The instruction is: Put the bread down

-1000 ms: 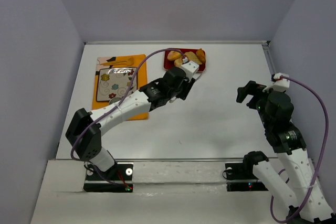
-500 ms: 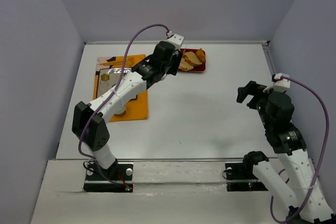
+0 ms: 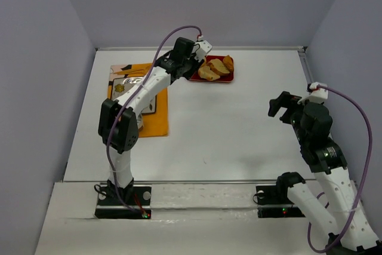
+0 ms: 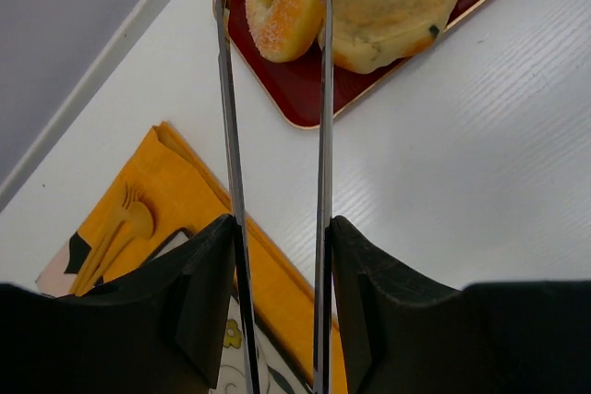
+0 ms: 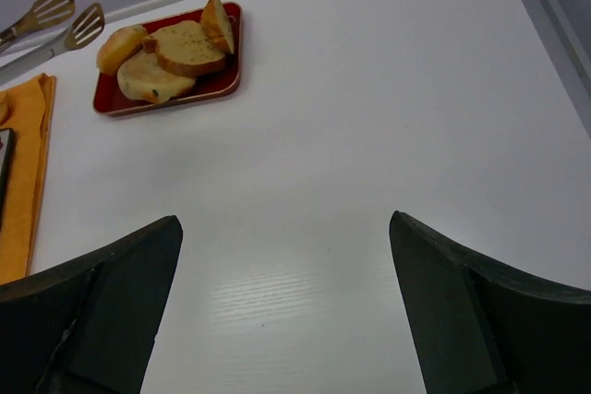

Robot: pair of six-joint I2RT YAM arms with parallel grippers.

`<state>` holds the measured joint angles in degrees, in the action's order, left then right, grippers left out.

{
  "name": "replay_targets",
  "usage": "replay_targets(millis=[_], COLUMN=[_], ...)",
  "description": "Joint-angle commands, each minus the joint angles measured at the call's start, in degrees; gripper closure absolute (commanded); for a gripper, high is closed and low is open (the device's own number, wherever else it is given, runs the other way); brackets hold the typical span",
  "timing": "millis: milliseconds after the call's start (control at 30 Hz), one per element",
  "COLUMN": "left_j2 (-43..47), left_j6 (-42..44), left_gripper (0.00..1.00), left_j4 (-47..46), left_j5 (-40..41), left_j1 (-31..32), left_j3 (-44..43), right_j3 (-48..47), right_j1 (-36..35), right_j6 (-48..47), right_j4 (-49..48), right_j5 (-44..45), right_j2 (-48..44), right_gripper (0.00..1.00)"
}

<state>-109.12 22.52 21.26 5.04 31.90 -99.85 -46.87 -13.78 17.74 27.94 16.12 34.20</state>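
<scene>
Left end effector (image 4: 280, 228): clamped on tongs (image 4: 228, 136), reaching toward 12 o'clock at the far edge of the worktop (image 3: 239, 135).

Right end effector (image 5: 284, 223): fingers spread wide, holding nothing, hanging over bare worktop at about 3 o'clock, well apart from everything else.

Worktop: white, walled on three sides.

Mat (image 3: 156, 125): orange, at about 10 o'clock, partly under the left arm.

Plate (image 3: 121, 89): flower-patterned, lying on the mat.

Tray (image 4: 305, 113): red, at 12 o'clock near the back wall, just to the 3 o'clock side of the mat.

Bread (image 5: 175, 48): several pieces, all on the tray. They include a pale flat slice (image 4: 392, 11) and a sugared doughnut (image 4: 280, 2) at the tray's 9 o'clock end.

Tongs: metal, with two long blades held apart. In the left wrist view the doughnut shows between the blades. In the right wrist view the tips sit just off the tray's 9 o'clock side. Whether they touch the bread cannot be told.

Cutlery (image 4: 125, 228): yellow pieces on the far end of the mat.
</scene>
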Motion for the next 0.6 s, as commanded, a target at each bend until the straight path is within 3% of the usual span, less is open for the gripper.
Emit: replay_targets(millis=[0,567], left_j2=[-1.79,-12.25], left_j6=[7.18,7.1], left_gripper=[0.48,0.49], left_j4=[2.37,8.45], left_j5=[-4.77,-7.68], left_j1=[-1.66,-3.69], left_j3=[-7.53,-15.45], right_j3=[-0.41,-0.33], right_j1=[0.07,0.07], right_j6=[-0.77,-0.86], right_j4=[-0.87,-0.96], right_j5=[1.11,2.77], right_j2=[-0.01,0.17], right_gripper=[0.0,0.0])
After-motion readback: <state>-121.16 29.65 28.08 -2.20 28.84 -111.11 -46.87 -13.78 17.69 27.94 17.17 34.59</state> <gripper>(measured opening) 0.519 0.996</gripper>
